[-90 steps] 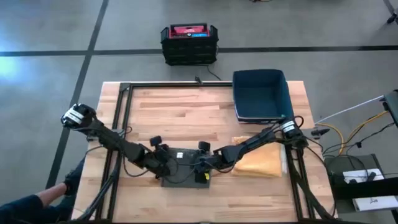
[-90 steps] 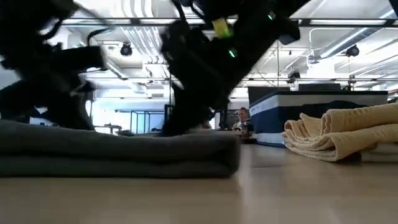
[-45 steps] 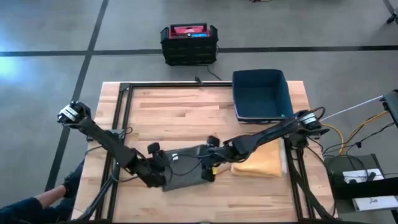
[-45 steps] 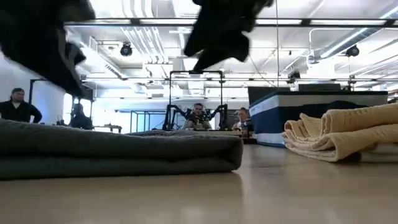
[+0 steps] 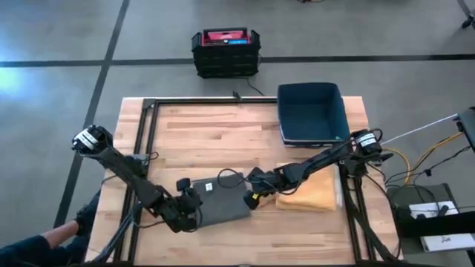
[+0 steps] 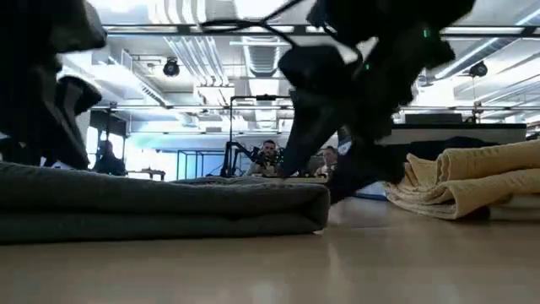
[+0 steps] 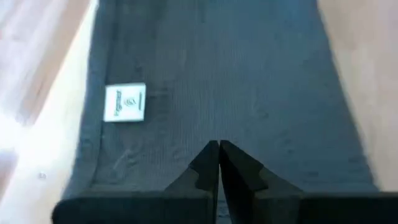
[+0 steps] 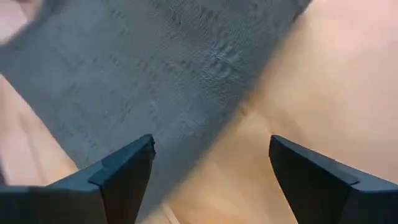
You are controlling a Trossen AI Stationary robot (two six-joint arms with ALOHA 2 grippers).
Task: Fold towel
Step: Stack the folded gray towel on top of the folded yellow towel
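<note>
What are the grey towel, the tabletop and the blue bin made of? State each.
Grey towel: likely woven cotton, matte, ribbed texture, sewn label.
Tabletop: wood, light butcher-block strips, smooth and faintly glossy.
Blue bin: probably plastic, smooth rigid walls.

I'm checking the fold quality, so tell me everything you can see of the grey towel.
The grey towel lies folded flat on the wooden table, near its front edge, as a thick layered slab with a rounded fold edge in the low view. It looks like soft ribbed cloth, with a white label near one edge. The left gripper, shut, is over one end; the right gripper, open, hovers at the other. The yellow towel lies apart.
</note>
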